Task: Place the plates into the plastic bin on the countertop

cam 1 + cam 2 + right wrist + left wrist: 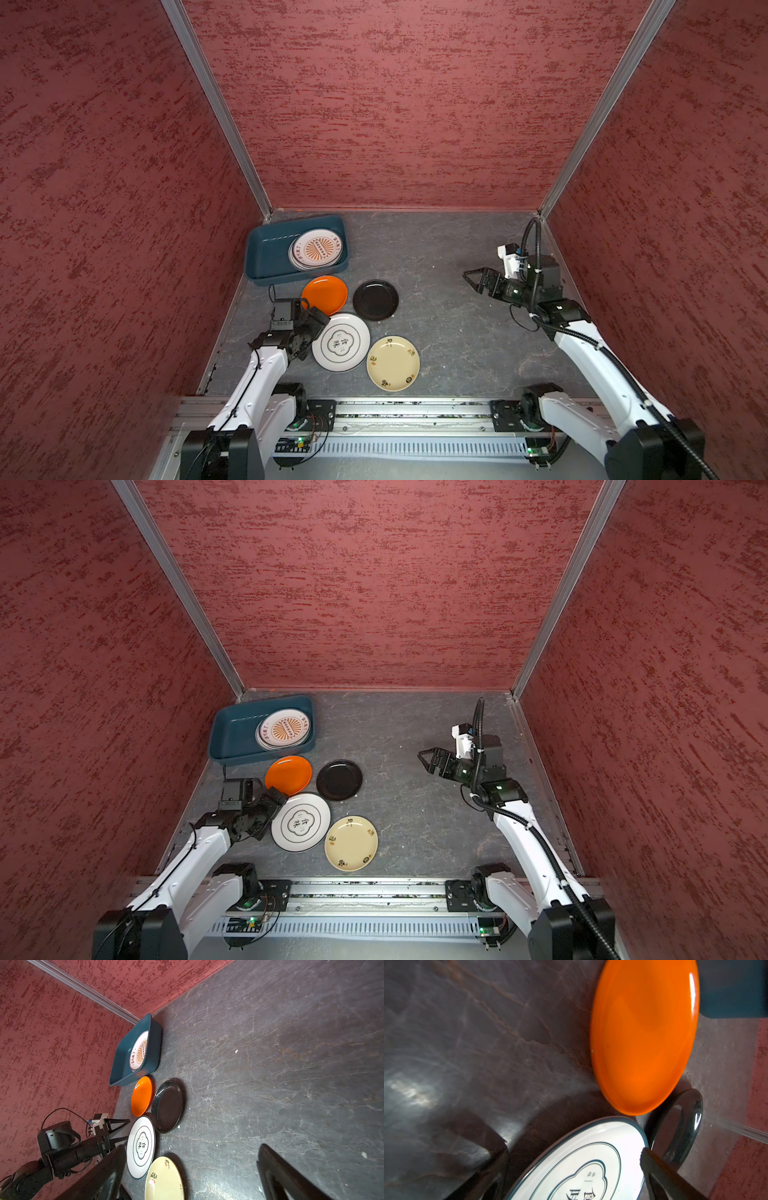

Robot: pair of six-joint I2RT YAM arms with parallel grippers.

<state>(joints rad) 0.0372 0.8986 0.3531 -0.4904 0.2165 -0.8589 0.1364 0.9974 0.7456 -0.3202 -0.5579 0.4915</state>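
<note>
**Left end effector spread at the white plate's rim; four plates outside the bin**

The left end effector (128, 1128) sits low at the left edge of the white teal-rimmed plate (343, 343), lower left of centre in both top views. Its fingers (662, 1172) are spread wide and pinch nothing. In the left wrist view one finger is over the bare table (436, 257) and the other crosses the plate's rim. Whether either touches the plate I cannot tell.

The orange plate (326, 294) lies just above the white one in the frame, directly between it and the plastic bin (266, 257), almost against the bin's near wall. The black plate (375, 300) is just beside the orange one on its right. The cream plate (393, 363) sits at the white one's lower right edge. The bin is in the table's upper left corner, and a stack of plates (316, 249) topped by an orange sunburst print fills its right half.

The right end effector (470, 277) hangs at middle right, well apart from every plate, spread and empty.
</note>
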